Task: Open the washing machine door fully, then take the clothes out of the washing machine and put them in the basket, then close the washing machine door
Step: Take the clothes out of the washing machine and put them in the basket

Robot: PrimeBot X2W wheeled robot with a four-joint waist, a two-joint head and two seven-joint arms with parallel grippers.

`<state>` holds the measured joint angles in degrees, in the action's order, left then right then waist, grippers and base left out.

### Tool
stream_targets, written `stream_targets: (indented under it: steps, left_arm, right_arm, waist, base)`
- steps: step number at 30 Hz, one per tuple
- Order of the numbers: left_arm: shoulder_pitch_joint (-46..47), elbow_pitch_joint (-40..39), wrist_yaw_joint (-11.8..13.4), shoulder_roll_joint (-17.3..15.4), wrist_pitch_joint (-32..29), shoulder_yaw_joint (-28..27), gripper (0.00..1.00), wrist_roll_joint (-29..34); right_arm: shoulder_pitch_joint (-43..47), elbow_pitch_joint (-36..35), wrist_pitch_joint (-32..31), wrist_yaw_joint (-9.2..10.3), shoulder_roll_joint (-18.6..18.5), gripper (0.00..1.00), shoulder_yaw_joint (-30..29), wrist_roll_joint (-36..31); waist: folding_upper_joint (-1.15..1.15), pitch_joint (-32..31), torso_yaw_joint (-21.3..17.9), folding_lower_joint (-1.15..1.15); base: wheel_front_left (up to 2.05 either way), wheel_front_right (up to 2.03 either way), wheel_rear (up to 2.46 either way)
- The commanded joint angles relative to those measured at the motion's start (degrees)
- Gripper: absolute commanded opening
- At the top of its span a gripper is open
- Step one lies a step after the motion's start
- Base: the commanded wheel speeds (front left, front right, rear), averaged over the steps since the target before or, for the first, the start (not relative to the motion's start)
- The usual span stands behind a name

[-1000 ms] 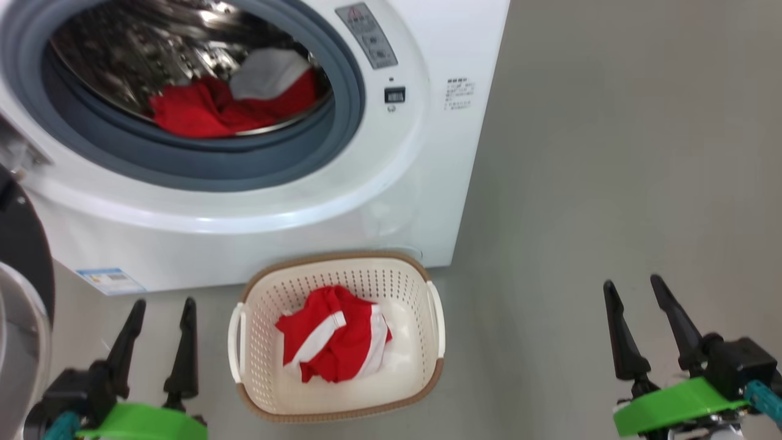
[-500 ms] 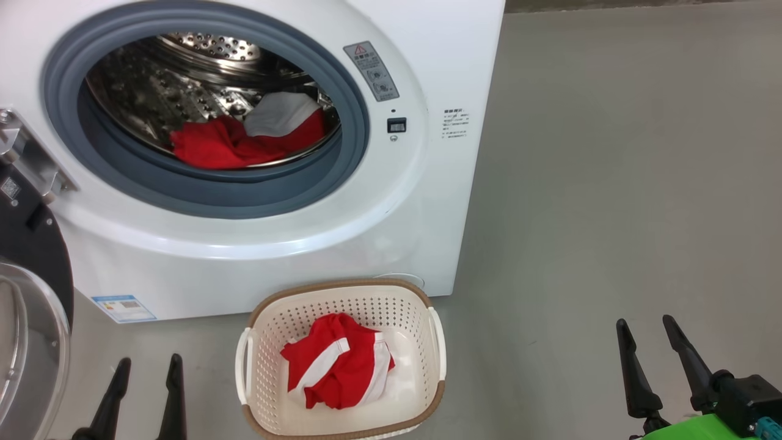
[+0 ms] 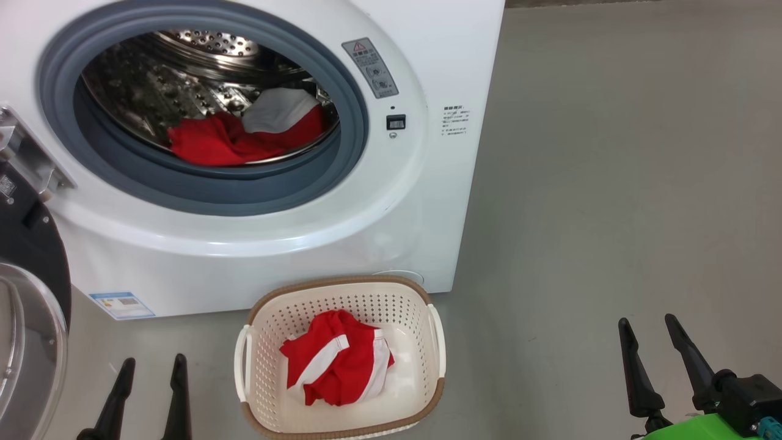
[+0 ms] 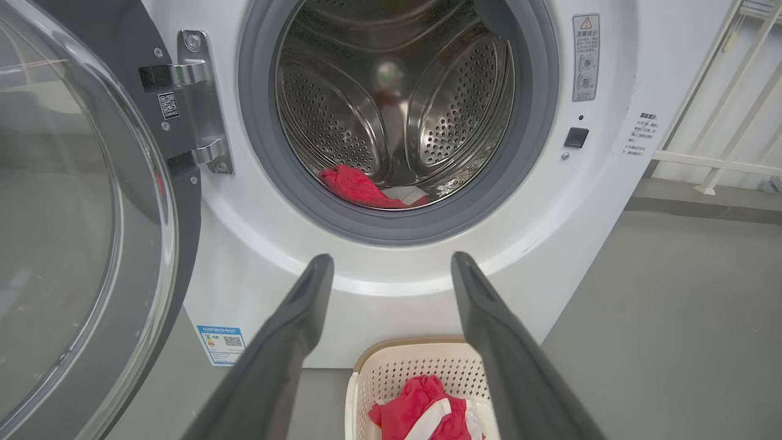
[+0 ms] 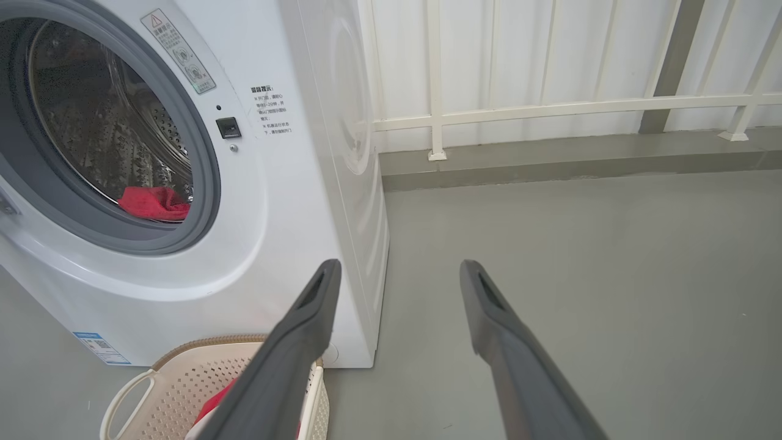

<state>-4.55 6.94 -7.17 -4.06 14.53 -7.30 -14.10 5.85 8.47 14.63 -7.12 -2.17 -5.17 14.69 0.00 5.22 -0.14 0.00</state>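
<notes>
The washing machine stands before me with its door swung open to the left. Red and white clothes lie at the bottom of the steel drum. On the floor in front sits the basket, with a red white-striped garment in it. My left gripper is open at the basket's left, empty. My right gripper is open over bare floor to the right.
Grey floor spreads to the right of the machine. A white railing and a low kerb run behind it. A blue label sits low on the machine's front.
The head view has tilted up, showing more of the drum and less of both grippers. Clothes, basket and door keep their places.
</notes>
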Motion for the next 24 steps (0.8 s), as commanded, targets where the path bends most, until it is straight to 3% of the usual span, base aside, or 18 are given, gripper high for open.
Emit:
stream_targets:
  steps: [1, 8, 16, 24]
  left_arm:
    - [1.11, -1.42, -0.32, -0.54, 0.47, -1.90, 1.00, 0.51]
    - [5.11, 1.38, -0.32, -1.06, 0.47, 0.38, 1.00, 0.63]
    - [18.39, 11.33, -0.32, -3.50, 0.47, 4.24, 1.00, 1.60]
    - [37.49, 23.18, -0.28, -5.54, -0.26, 7.84, 1.00, 3.21]
  right_arm:
    - [-1.00, -1.61, 0.37, -0.36, -0.71, 1.00, 1.12, 0.49]
    - [-2.22, -1.85, 0.37, -0.36, -0.71, 1.00, 1.17, 0.87]
    - [-6.08, -2.00, 0.37, -0.36, -0.71, 1.00, 2.79, 1.30]
    - [-11.12, -2.36, 0.37, -0.36, -0.71, 1.00, 4.55, 1.57]
  waist:
    - [0.00, 0.14, -0.03, 0.00]
    - [0.00, 2.52, 0.24, 0.00]
    - [0.00, 8.42, 0.03, 0.00]
    - [0.00, 15.83, -0.87, 0.00]
  base:
    - [0.00, 0.00, 0.00]
    - [0.00, 0.00, 0.00]
    - [0.00, 0.00, 0.00]
    - [0.00, 0.00, 0.00]
